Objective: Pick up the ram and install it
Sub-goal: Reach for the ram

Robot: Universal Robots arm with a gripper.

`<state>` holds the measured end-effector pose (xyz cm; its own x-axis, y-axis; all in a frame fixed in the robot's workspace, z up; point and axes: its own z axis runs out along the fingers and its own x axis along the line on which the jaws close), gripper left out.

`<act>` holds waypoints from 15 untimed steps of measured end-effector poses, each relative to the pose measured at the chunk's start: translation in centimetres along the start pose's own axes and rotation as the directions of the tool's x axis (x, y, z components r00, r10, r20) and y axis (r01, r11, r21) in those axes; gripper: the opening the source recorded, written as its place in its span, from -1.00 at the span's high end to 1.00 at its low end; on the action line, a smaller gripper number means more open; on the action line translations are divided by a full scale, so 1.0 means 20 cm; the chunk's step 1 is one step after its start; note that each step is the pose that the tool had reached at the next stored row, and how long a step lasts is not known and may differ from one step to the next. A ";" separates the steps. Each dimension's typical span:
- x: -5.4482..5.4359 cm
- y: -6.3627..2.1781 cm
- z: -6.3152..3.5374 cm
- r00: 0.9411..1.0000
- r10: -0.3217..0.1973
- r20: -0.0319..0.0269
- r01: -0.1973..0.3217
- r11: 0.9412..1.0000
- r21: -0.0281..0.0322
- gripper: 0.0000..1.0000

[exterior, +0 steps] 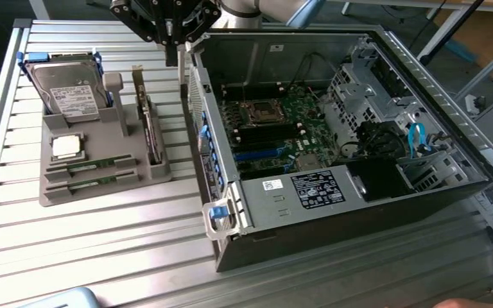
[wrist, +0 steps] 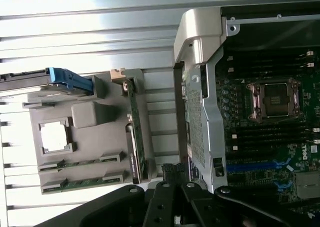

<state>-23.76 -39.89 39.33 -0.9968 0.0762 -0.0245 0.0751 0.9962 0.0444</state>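
Right, the gripper [exterior: 171, 59] hangs high over the slatted aluminium table [exterior: 84, 256], fingers clenched tight and closed on themselves. It sits above the strip between the grey parts tray [exterior: 101, 197] and the rear edge of the open computer case [exterior: 315, 221].

Down on the tray, 2 sticks stand on edge in their own slots at the end farthest from the hard drive [exterior: 71, 90]. The first ram stick [exterior: 90, 167] is just beside the square silver processor [exterior: 67, 146]. The second ram stick [exterior: 90, 185] runs parallel to it, nearer the tray's edge. Both are well apart from the gripper.

The hard drive, with its blue side rails, leans tilted in its holder. The expansion card [exterior: 151, 128] stands on edge along the side of the tray nearest the case.

Inside the case the green motherboard [exterior: 294, 125] lies exposed, with the processor socket [exterior: 258, 112] near the rear wall and long black memory slots [exterior: 268, 136] just beside it.

From the wrist view, the gripper's dark linkages frame both tray and case rim.
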 end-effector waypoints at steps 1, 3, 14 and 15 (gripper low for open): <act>0.01 -0.001 0.000 1.000 0.000 0.000 0.000 1.000 0.000 0.79; 0.03 -0.002 -0.001 1.000 0.000 0.000 0.000 1.000 0.000 0.79; 0.12 -0.009 -0.003 1.000 0.000 0.000 0.000 1.000 0.000 0.79; 0.13 -0.010 -0.004 1.000 0.000 0.000 0.000 1.000 0.000 0.79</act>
<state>-26.41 -39.89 39.33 -0.9968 0.0763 -0.0245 0.0751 0.9962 0.0443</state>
